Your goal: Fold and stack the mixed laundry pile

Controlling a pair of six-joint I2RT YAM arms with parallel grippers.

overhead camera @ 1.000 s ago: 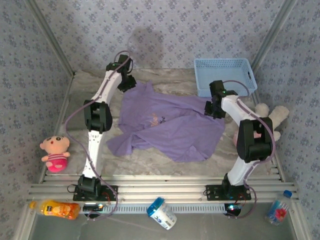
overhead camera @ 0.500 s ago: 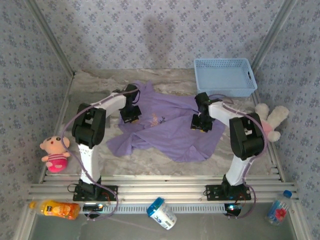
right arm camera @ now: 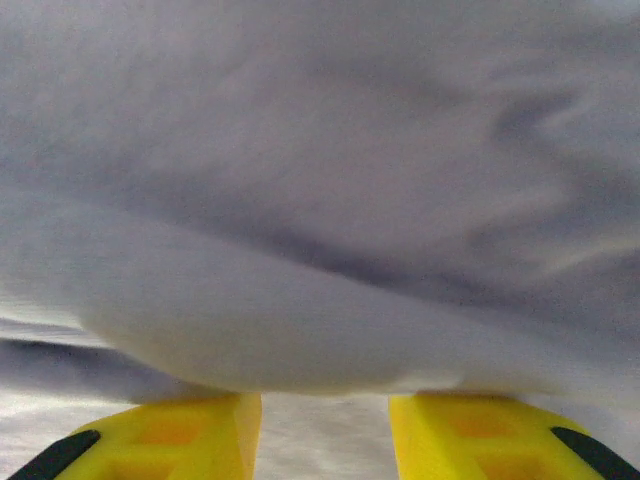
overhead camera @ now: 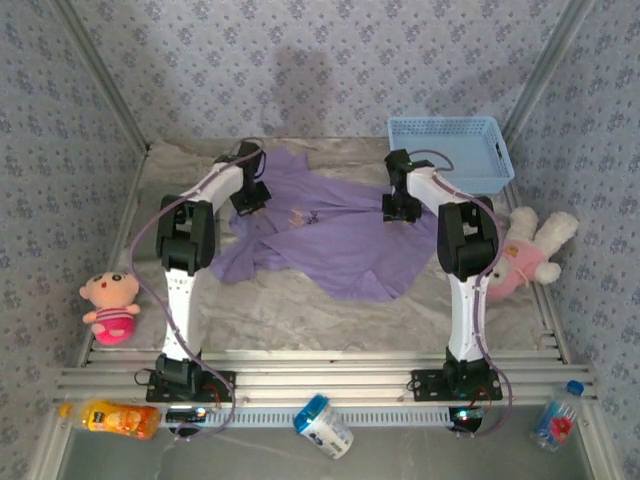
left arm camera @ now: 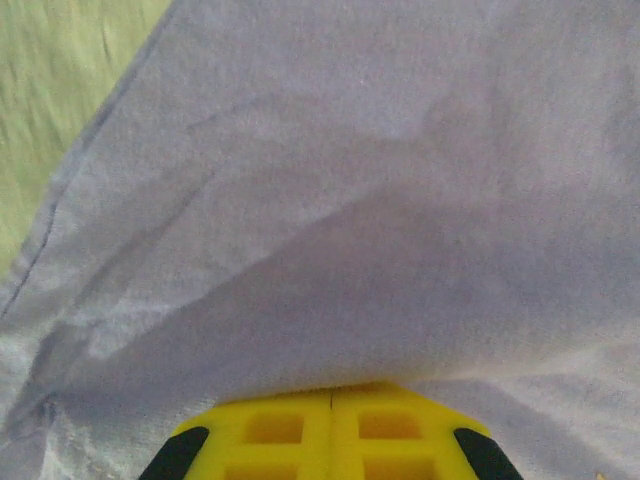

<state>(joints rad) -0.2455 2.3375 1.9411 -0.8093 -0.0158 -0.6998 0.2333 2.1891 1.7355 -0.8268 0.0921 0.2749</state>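
The lavender-purple T-shirt [overhead camera: 335,240] of the laundry pile lies spread across the middle of the table, with small chest lettering [overhead camera: 297,214] showing. My left gripper [overhead camera: 248,197] is at the shirt's back left part. In the left wrist view its yellow fingers [left arm camera: 300,430] are pressed together, with a fold of purple T-shirt [left arm camera: 380,200] rising from their tips. My right gripper [overhead camera: 402,208] sits on the shirt's back right part. Its yellow fingers [right arm camera: 190,435] stand partly apart, and a thick roll of purple T-shirt [right arm camera: 320,330] bunches over and hides their tips.
A light blue lattice basket [overhead camera: 452,128] stands at the back right, just behind the right arm. A pink-and-white plush [overhead camera: 528,250] lies by the right edge and a pink doll [overhead camera: 110,305] by the left. Two bottles [overhead camera: 120,418] [overhead camera: 556,414] and a can [overhead camera: 323,426] lie on the front rail.
Both grippers came forward onto the shirt, then drew back toward the far wall. The left gripper shut on the cloth. The whole shirt has slid a little toward the back.
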